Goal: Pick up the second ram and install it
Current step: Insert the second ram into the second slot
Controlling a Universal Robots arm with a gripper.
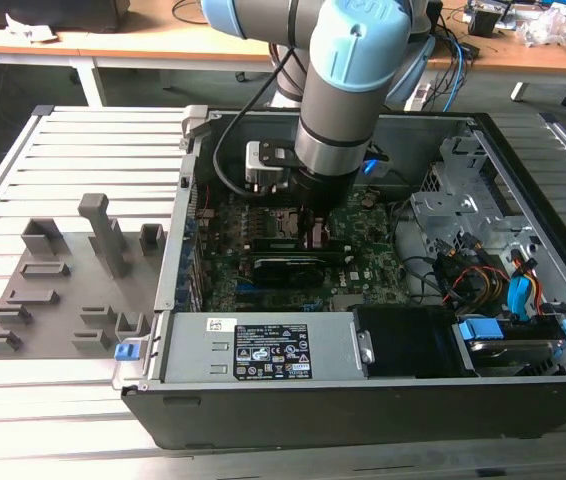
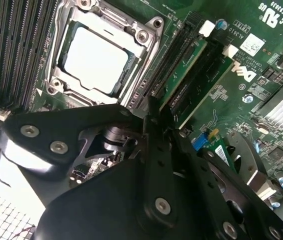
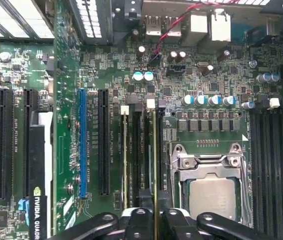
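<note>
The second ram (image 3: 155, 150), a thin green stick, stands on edge in the second memory slot from the CPU socket (image 3: 209, 190). My gripper (image 3: 155, 212) is shut on its near end, one black finger on each face. In the second wrist view the same second ram (image 2: 181, 60) runs from the gripper (image 2: 154, 112) toward a white latch (image 2: 206, 28). Another green stick (image 3: 125, 160) sits in a slot alongside, apart from the fingers. In the exterior view the gripper (image 1: 313, 225) reaches down onto the motherboard inside the open computer case (image 1: 363, 420).
A black graphics card (image 1: 288, 270) lies just in front of the gripper. Several dark memory slots (image 3: 269, 160) flank the socket's other side. A power supply (image 1: 263, 350), drive cage (image 1: 453, 200) and cables (image 1: 473, 275) crowd the case. A grey fixture plate (image 1: 63, 290) lies outside it.
</note>
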